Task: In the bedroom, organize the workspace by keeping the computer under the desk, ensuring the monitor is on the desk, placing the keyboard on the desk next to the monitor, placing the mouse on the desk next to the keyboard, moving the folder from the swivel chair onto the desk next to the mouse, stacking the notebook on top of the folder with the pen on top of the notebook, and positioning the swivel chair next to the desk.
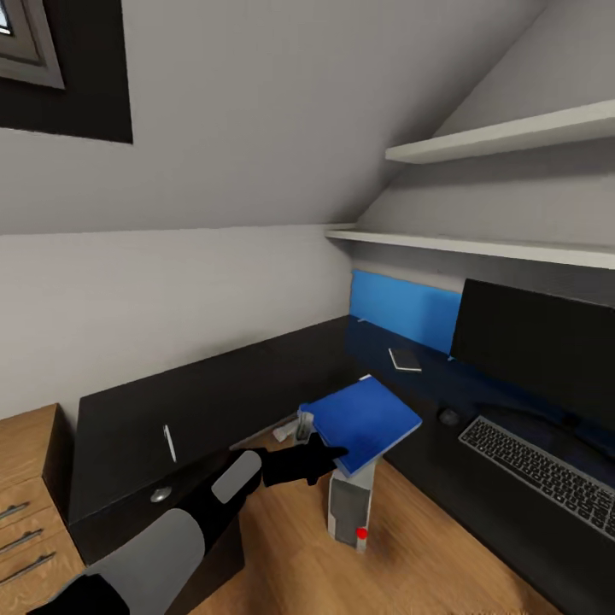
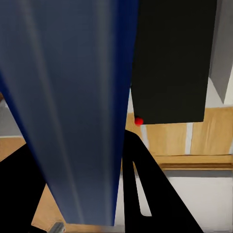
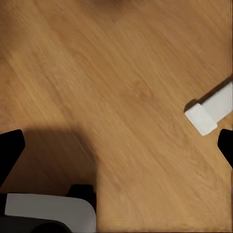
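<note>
Left hand [image 1: 329, 451] shut tight on blue folder [image 1: 369, 420], near one edge. Probably light, stiff, flat, smooth; maybe slippery. Right hand: open, empty.

Premises: a home workspace set under a sloped attic ceiling, rendered in simulation. Grey walls meet the slanting ceiling, and two white wall shelves [image 1: 512, 137] run along the right-hand wall. An L-shaped desk [image 1: 222, 384] with a black top and a bright blue back panel [image 1: 401, 309] fills the corner. On it stand a large black monitor [image 1: 534, 342] and a silver-grey keyboard [image 1: 542, 470] with black keys (office equipment, domestic setting). A small tower computer [image 1: 350, 508] stands on the wood floor [image 3: 121, 87] by the desk. A wooden drawer unit [image 1: 30, 504] with metal handles sits at the desk's left end. A dark-framed window [image 1: 30, 43] shows at upper left.
</note>
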Motion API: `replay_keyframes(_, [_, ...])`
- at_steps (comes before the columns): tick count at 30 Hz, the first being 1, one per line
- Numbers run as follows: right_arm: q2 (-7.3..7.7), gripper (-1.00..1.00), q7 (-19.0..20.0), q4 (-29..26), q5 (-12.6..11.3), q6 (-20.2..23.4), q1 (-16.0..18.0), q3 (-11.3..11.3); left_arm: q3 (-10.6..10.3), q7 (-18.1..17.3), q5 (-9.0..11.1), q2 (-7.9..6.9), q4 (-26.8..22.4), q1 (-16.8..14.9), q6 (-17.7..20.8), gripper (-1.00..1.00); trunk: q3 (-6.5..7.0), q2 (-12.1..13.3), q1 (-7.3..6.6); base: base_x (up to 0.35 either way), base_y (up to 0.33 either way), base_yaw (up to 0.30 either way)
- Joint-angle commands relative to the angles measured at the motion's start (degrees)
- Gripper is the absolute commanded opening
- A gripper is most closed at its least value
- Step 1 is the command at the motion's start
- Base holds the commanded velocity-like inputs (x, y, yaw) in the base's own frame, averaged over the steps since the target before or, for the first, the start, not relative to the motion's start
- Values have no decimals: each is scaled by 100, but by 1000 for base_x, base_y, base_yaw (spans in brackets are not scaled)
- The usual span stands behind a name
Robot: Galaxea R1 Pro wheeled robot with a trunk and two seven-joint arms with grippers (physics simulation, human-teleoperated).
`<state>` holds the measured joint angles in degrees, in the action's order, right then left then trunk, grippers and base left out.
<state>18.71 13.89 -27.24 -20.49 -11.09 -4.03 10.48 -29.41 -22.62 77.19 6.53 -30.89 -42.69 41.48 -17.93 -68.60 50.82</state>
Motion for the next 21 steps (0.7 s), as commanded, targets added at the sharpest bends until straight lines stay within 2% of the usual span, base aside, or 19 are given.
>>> replay_keyframes(1, [6,100,0,3,-60,-21,-1,39,-13,-23,16,-1,21,-6,4,-100,13,37,-22,0,0,-298])
replay_keyframes(8, [8,100,-13,32,-60,-55,-1,41,140,-196,59,-38,406,67,-227,-100,121,278,-154,0,0,-154])
replay_keyframes(9, [23,100,-20,67,-64,-119,0,37,223,-396,53,-61,538,100,-355,-100,121,278,-154,0,0,-36])
replay_keyframes(11, [23,100,-24,177,-70,-280,-1,35,263,-573,33,-104,621,171,-560,-100,121,278,-154,0,0,-23])
replay_keyframes(15, [10,100,-13,438,-71,-579,5,28,288,-754,7,-143,685,275,-1027,-100,121,278,-154,4,0,-9])
replay_keyframes(21, [-5,100,3,560,-74,-677,7,40,290,-849,-4,-158,752,326,-1191,-100,121,278,-154,240,0,-122])
